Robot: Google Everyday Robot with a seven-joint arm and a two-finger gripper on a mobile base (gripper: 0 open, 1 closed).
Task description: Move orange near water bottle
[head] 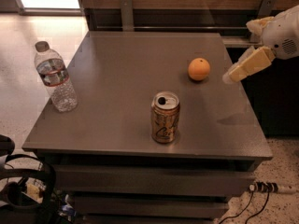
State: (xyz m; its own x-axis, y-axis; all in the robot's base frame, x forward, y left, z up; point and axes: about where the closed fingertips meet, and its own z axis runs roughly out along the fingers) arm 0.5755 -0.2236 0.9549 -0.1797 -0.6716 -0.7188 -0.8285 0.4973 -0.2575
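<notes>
Looking first at the orange (199, 69), we are finding it sitting on the grey surface (117, 59) toward the far right in the view, bare surface all round it and nothing touching it. Being round, it is offering no long axis to line up with, so any approach angle should be serving equally well.

The gripper (238, 50) is hanging just beside the orange, off to its right in the view and over the right edge of the surface, above the fruit's level. Its jaws are standing apart with nothing between them. So the orange is lying to the view's left of the jaws and a little below. We are judging that the coming move is calling for a short reach leftward and down to bracket it.

A gold-tan drink can (165, 117) is standing upright nearer the front, close to the line toward the goal. The water bottle (55, 78) is standing upright at the far left edge, well apart from the orange, so the carry is having to cross most of the surface, and the can is looking like the one thing that could get knocked.
</notes>
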